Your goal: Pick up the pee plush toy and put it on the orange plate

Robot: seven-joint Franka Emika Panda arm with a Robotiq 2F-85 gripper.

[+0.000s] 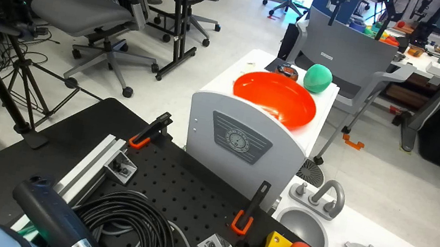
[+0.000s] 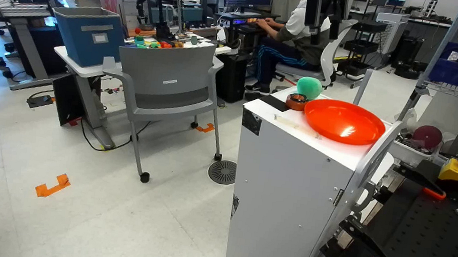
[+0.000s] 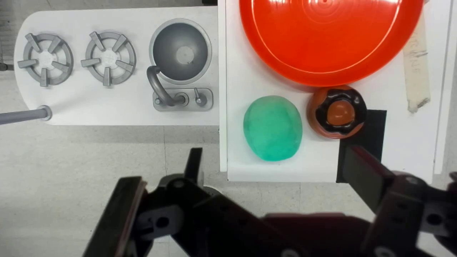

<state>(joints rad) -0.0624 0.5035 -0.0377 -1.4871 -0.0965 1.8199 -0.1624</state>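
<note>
The green pee plush toy [image 3: 273, 127] rests on the white cabinet top, near its edge in the wrist view. Just past it lies the orange plate [image 3: 326, 43], bare inside and partly cut off by the frame. In both exterior views the toy [image 1: 318, 78] and the plate [image 2: 344, 121] sit close together on the cabinet. My gripper [image 3: 276, 153] is open, its fingers wide apart with nothing between them. It hangs well above the cabinet top, at the upper border of an exterior view [image 1: 356, 30], touching neither toy nor plate.
A brown donut-like object [image 3: 337, 112] stands between toy and plate, close to the plate's rim, partly over a black patch [image 3: 360, 142]. Beside the cabinet top are a toy sink [image 3: 181, 50] and burners [image 3: 108, 59]. A raised grey panel [image 1: 244, 141] borders the cabinet. A grey chair [image 1: 341, 50] stands behind.
</note>
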